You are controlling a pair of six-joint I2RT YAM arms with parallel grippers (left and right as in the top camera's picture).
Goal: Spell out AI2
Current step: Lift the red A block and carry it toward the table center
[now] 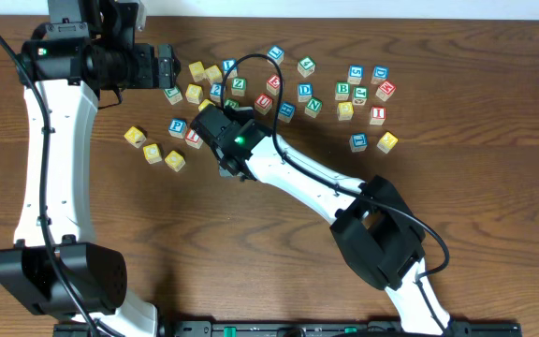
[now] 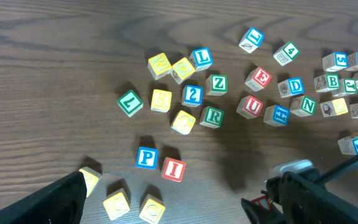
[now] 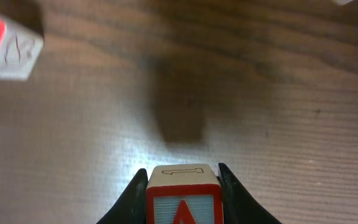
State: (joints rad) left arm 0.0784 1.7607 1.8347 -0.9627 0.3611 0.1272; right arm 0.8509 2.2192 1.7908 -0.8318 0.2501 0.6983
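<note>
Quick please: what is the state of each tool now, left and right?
Left tool: open, holding nothing.
Right tool: closed on the red A cube.

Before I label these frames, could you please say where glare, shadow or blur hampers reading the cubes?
Right wrist: glare on the table beyond the held A cube, a shadow past it, and the upper-left cube blurred; left wrist: letters sharp; overhead: even light, letters tiny.

The wooden table (image 1: 494, 187) carries scattered letter cubes (image 2: 217, 83), among them a 2 cube (image 2: 192, 94) and an I cube (image 2: 173, 169).
</note>
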